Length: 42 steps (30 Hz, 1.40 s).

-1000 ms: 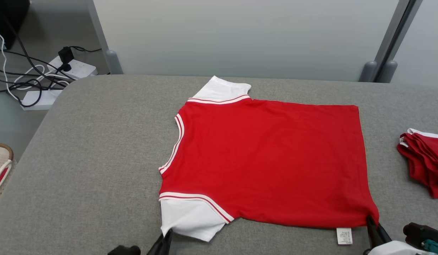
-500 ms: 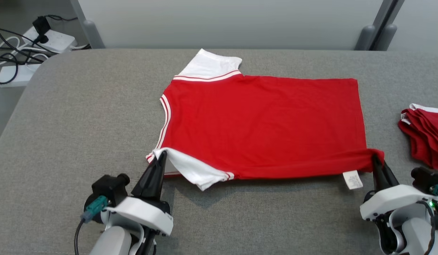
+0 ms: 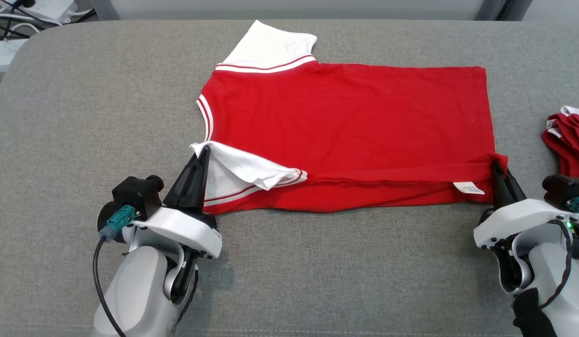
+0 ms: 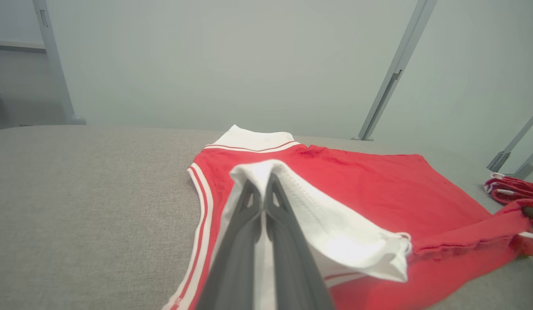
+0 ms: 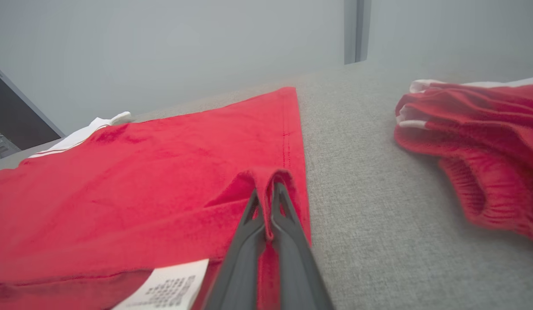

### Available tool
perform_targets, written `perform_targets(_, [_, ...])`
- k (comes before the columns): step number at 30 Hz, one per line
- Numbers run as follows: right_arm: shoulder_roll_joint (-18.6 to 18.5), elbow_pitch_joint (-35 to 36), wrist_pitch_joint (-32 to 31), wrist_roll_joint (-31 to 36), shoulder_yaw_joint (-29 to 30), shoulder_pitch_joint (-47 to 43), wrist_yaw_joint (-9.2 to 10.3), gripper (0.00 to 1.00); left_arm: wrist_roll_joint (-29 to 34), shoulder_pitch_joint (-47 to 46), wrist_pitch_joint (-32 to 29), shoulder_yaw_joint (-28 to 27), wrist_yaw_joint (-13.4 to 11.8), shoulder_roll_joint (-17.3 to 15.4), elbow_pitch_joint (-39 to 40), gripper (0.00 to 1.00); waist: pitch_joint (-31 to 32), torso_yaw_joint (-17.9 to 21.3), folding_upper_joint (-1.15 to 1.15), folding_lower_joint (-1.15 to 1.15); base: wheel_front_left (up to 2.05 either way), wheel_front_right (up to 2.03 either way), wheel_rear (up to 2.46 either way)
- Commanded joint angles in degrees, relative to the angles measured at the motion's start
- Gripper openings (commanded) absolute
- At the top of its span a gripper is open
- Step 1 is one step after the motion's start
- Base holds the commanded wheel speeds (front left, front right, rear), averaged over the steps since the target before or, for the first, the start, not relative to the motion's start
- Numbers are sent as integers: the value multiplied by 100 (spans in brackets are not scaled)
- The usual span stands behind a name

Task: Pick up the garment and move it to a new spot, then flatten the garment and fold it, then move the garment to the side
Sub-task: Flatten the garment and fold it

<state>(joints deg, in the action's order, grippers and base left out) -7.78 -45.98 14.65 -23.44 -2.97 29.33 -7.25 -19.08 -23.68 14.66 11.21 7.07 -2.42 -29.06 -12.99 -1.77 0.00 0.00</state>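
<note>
The garment [image 3: 345, 117] is a red T-shirt with white sleeves, spread on the grey cushion with its neck to the left. My left gripper [image 3: 204, 150] is shut on the near white sleeve [image 3: 242, 171], lifting it over the red body. My right gripper [image 3: 495, 164] is shut on the near hem corner, beside the white label [image 3: 468, 188]. The near edge is folded up and away from me between the two grips. In the left wrist view the sleeve [image 4: 335, 232] wraps my closed fingers [image 4: 253, 215]. In the right wrist view red cloth [image 5: 266, 176] drapes over my fingertips.
A pile of folded red clothes [image 3: 568, 135] lies at the cushion's right edge, close to my right arm; it also shows in the right wrist view [image 5: 481, 142]. Power strips and cables [image 3: 18, 9] lie on the floor at far left. Bare grey cushion [image 3: 83, 93] stretches left of the shirt.
Both grippers have carried the shirt's near edge away from me, folding the near sleeve and hem over the body. The head camera has tilted down, so the whole picture shifted.
</note>
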Motion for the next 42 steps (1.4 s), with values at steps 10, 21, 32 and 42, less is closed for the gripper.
perform_targets(10, [-7,-131,35,188,-67,547,-24,0,417,-650,34,-211,40,-51,222,0,-326,19,0,0,0,0,0])
perform_targets(21, [119,-193,35,381,56,921,-24,0,640,-1246,34,-76,41,-47,-136,0,-648,112,0,0,0,0,0])
perform_targets(32, [192,-213,35,496,151,1083,-24,0,879,-1495,34,-374,-20,-46,-266,0,-809,212,0,0,0,0,0])
perform_targets(42, [256,-261,35,537,154,1194,-24,78,1010,-1572,34,-430,-7,-46,-485,32,-892,298,0,0,0,0,0])
